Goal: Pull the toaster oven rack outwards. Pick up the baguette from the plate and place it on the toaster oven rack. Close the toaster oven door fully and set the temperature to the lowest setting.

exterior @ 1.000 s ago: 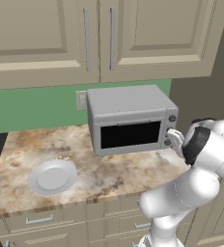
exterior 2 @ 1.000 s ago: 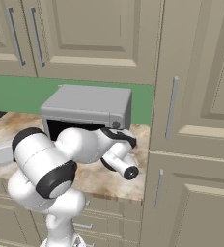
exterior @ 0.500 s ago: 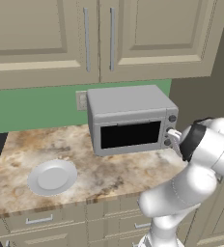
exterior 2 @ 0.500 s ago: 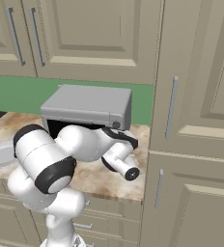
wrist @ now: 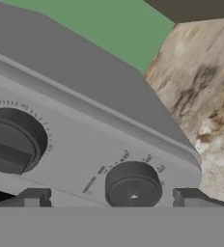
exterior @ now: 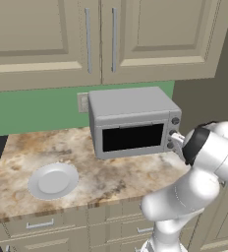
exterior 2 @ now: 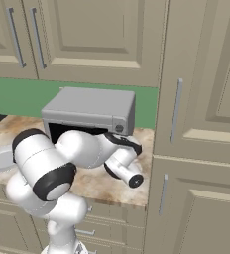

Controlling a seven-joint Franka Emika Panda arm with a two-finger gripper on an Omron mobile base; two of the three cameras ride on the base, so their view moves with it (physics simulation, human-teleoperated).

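On the counter at nine o'clock from the oven, the plate [exterior: 53,180] sits bare, with no baguette on it, and the toaster oven door [exterior: 133,137] stands closed against the toaster oven [exterior: 133,120], so the step in hand looks like the temperature setting. At the oven's three o'clock edge, the gripper [exterior: 176,141] reaches in at the column of knobs. In the hand view a larger knob [wrist: 12,140] lies at nine o'clock, while a smaller knob [wrist: 133,184] sits right of centre between the two finger tips [wrist: 34,197], which stand wide apart and grip nothing. To do this well, the hand probably should advance squarely until both tips flank that knob, close evenly, then turn toward the scale's low end without slipping.
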